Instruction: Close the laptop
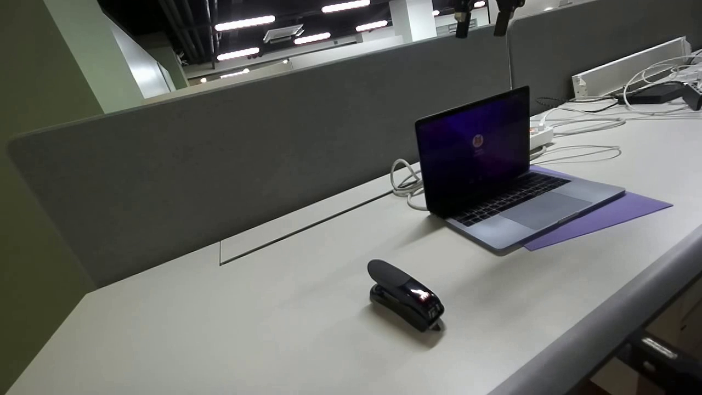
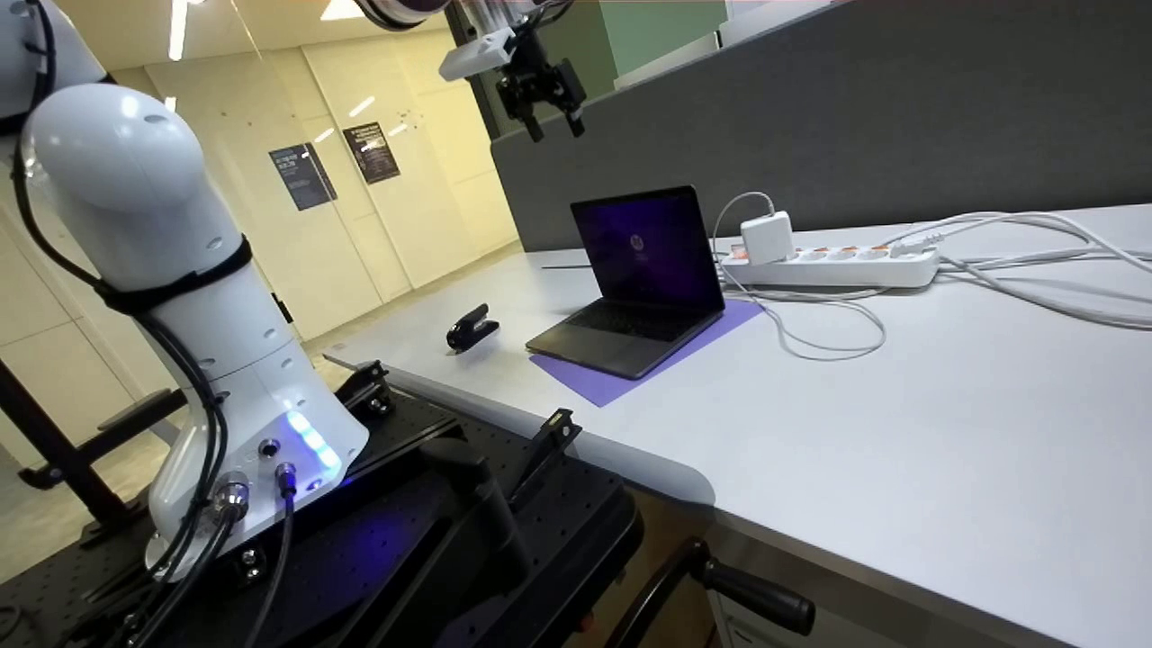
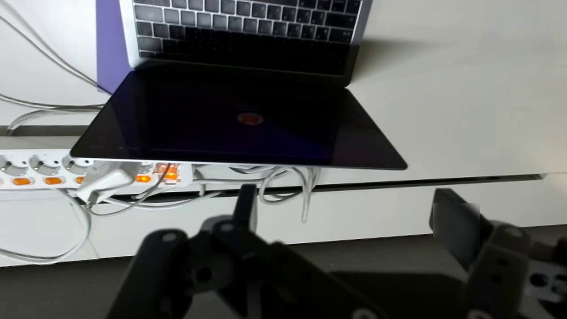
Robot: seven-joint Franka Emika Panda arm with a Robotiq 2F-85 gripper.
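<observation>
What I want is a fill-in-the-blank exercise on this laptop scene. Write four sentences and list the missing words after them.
1. The laptop is ____ rather than closed.
2. The sheet partly under the laptop is coloured ____.
3. The stapler is coloured ____.
4. Between its fingertips, the gripper holds ____.

Missing words: open; purple; black; nothing.

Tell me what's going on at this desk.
A white robot arm is apparently set to close the laptop, but it isn't touching it yet. Its end effector hangs open and empty, higher than the laptop. The laptop stands open, its screen lit, resting partly on a purple sheet. A black stapler sits on the desk nearby.
</observation>
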